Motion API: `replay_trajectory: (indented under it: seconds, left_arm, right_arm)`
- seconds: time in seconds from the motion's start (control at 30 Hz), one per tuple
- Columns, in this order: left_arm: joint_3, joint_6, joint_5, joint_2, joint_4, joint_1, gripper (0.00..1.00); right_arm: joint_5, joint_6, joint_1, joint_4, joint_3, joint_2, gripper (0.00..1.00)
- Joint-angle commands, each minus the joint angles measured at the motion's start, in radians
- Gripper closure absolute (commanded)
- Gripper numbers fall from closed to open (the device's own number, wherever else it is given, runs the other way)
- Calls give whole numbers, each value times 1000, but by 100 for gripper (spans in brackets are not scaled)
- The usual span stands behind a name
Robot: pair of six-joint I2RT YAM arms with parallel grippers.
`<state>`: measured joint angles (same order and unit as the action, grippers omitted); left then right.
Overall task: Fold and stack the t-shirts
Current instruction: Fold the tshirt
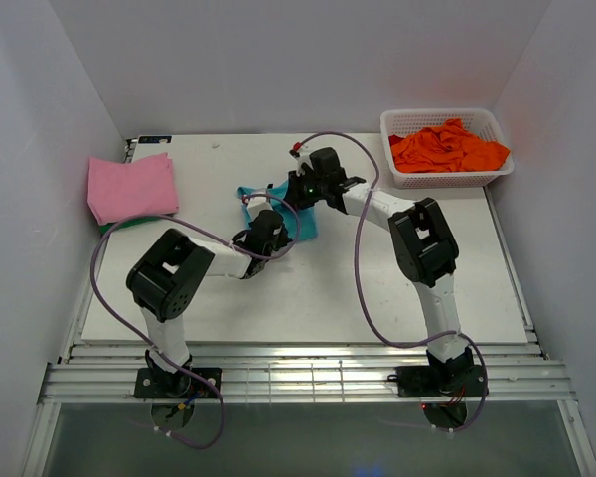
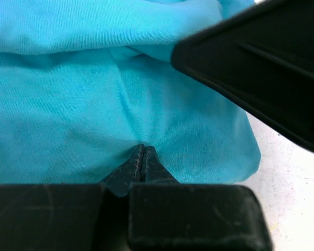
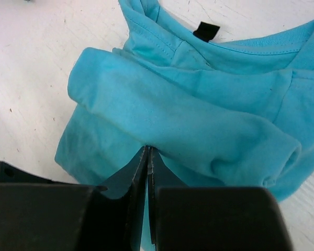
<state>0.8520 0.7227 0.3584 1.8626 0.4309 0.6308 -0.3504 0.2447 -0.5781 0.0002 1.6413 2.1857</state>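
Cloth of the teal t-shirt (image 1: 304, 223) — lying part-folded at mid-table between the two arms — is judged light, limp and not fragile; sagging is expected wherever it is left unsupported. Left gripper (image 2: 142, 152) and right gripper (image 3: 147, 152) are each seen with fingers pressed together and fabric puckered at the tips, so both are taken as pinched on the shirt. Hold is best taken at the doubled edge of a fold, all layers caught together.
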Motion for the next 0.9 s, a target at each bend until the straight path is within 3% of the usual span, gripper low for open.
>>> replay_trajectory:
  seconds: [0.0, 0.27, 0.63, 0.87]
  left_arm:
    - [-34, 12, 10, -40, -11, 4, 100]
    - [-94, 15, 17, -91, -9, 6, 100]
    - [-260, 99, 34, -172, -9, 50, 100]
    - [-306, 133, 45, -209, -9, 102, 100]
  right_arm:
    - [-39, 21, -3, -23, 69, 46, 92]
    - [-16, 25, -3, -20, 104, 92, 92]
    - [90, -2, 7, -94, 377, 239, 92]
    - [172, -51, 17, -80, 372, 246, 92]
